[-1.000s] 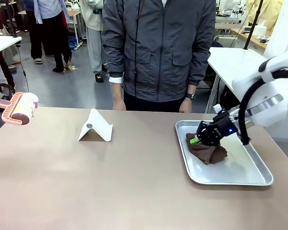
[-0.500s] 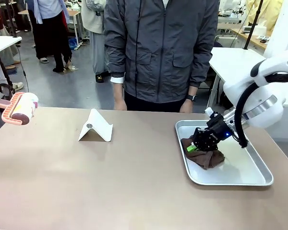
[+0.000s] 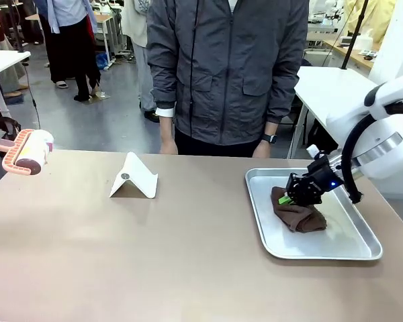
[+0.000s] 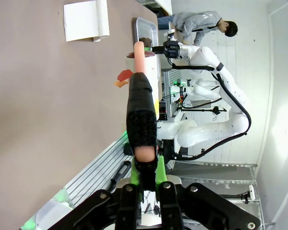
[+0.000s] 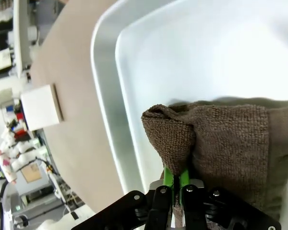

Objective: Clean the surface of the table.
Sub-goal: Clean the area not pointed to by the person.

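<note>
— So, where does the table (image 3: 154, 255) sit?
— It takes the whole lower half of the front view, a brownish-taupe top running from the left edge to the right edge.
— Who is behind it?
— A person (image 3: 228, 67) in a grey zipped jacket stands at upper centre, right at the far edge, with both hands hanging low by the tabletop.
— And the robot?
— The white right arm (image 3: 383, 134) enters from the right edge of the frame and bends down over the tray (image 3: 326, 253). That tray is shiny metal and lies flat on the table at lower right.
— What is in it?
— A brown cloth (image 3: 307, 218), crumpled in the tray's upper-left part and resting on its floor.
— Anything else on the top?
— A white folded stand (image 3: 134, 180), shaped like a little tent, is left of centre near the far edge and well apart from the tray. A lint roller (image 3: 28, 151) with a pink frame hangs in the air at the frame's left edge.
— The claws?
— The right claw (image 3: 297, 196) is closed tight on a raised fold of the cloth. In its wrist view the green pads (image 5: 168, 176) pinch that fold at bottom centre, and the rest of the cloth spreads to the right.
— And the other one?
— The left claw (image 4: 146, 175), bottom centre of its own view, is clamped on the roller's handle, with the black grip pointing up the frame.
</note>
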Action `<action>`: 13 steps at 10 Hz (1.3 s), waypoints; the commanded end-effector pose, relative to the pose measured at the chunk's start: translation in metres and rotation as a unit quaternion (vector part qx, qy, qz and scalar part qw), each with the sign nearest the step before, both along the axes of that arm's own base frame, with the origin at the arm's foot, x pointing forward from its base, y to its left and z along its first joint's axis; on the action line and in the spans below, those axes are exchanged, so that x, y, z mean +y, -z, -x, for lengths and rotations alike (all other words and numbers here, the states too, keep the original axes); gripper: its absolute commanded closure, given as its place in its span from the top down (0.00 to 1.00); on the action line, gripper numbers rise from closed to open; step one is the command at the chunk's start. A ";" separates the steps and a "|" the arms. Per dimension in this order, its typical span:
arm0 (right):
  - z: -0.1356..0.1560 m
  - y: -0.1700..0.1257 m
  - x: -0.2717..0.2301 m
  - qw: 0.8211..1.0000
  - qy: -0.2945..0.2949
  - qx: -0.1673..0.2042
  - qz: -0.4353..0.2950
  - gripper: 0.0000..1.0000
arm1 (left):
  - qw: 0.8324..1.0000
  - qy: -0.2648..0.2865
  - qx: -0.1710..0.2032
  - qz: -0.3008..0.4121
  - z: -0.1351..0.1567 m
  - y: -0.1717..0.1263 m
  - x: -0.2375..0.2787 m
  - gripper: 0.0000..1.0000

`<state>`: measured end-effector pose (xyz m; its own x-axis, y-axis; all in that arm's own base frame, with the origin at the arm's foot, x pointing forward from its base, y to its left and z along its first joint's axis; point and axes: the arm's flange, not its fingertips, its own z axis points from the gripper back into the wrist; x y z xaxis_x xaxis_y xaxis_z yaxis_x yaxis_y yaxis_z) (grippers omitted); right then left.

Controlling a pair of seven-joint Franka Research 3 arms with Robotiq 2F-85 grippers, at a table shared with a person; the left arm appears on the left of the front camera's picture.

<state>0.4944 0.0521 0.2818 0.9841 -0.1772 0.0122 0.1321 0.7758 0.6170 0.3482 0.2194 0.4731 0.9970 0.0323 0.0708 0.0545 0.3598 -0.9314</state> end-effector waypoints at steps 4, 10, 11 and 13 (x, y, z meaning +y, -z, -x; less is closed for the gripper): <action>0.001 -0.006 -0.060 0.994 0.110 -0.016 -0.003 0.04 | 1.000 -0.003 0.004 0.004 0.001 -0.005 -0.002 0.14; -0.007 -0.005 -0.036 0.996 0.079 -0.020 -0.022 0.04 | 1.000 -0.003 0.004 0.004 0.001 -0.005 -0.002 0.14; -0.008 -0.002 -0.028 0.997 0.068 -0.015 -0.021 0.04 | 1.000 -0.003 0.004 0.004 0.001 -0.005 -0.002 0.14; -0.005 -0.008 -0.024 0.997 0.062 -0.022 -0.028 0.04 | 1.000 -0.003 0.004 0.004 0.001 -0.005 -0.002 0.14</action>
<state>0.4991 0.0304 0.2861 0.9530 -0.3024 0.0164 0.2204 0.7296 0.6474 0.3482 0.2194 0.4732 0.9970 0.0322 0.0708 0.0546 0.3599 -0.9314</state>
